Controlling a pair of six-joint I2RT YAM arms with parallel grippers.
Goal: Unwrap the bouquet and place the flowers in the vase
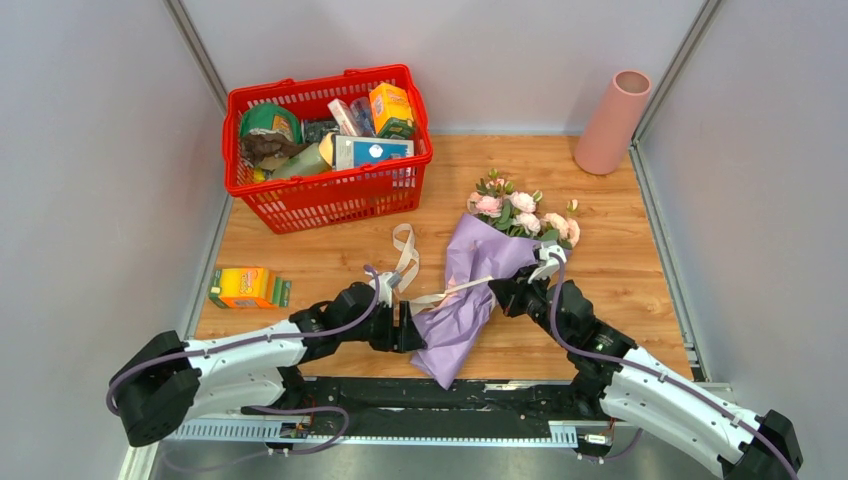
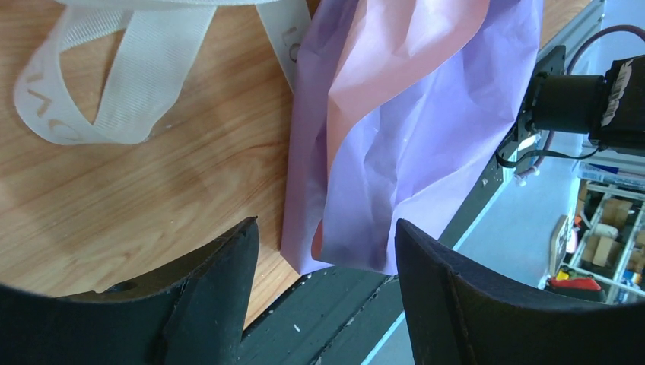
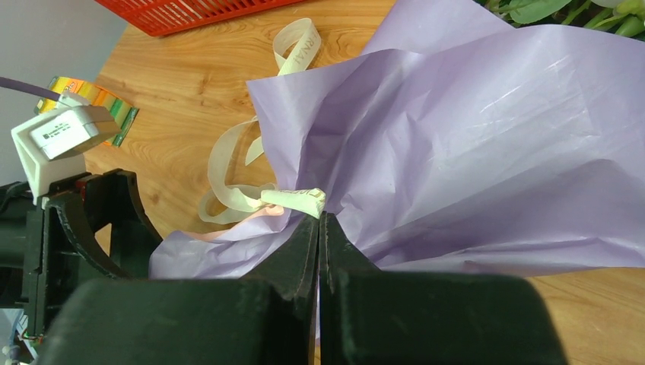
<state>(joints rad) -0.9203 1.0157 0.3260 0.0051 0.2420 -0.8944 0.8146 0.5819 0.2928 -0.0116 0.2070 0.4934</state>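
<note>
The bouquet (image 1: 478,285) lay on its side at the middle of the table (image 1: 300,255), lilac paper tail toward the near edge, the flowers (image 1: 522,212) pointing toward the far right; the vase (image 1: 612,122) stood upright in the far right corner, well apart from it.

The left gripper (image 2: 325,228) stood with jaws wide apart, just beside the paper's lower end and touching nothing; the right gripper (image 3: 319,222) had its jaws pressed together, apparently clamped on the cream end of the ribbon (image 1: 405,252) where it met the wrap. Loose loops of ribbon lay on the table left of the bouquet; one strand crossed the paper, and whether it went round underneath could not be told.

Risks noted:
- nothing pinned the bouquet, so a pull on the ribbon would likely drag the whole bundle rather than free it;
- the paper tail reached the table's near edge, so a drag that way could carry it off;
- a snagged strand could crush or tear the paper;
- the vase looked tall and narrow, so a sideways push from the stems could topple it.
</note>
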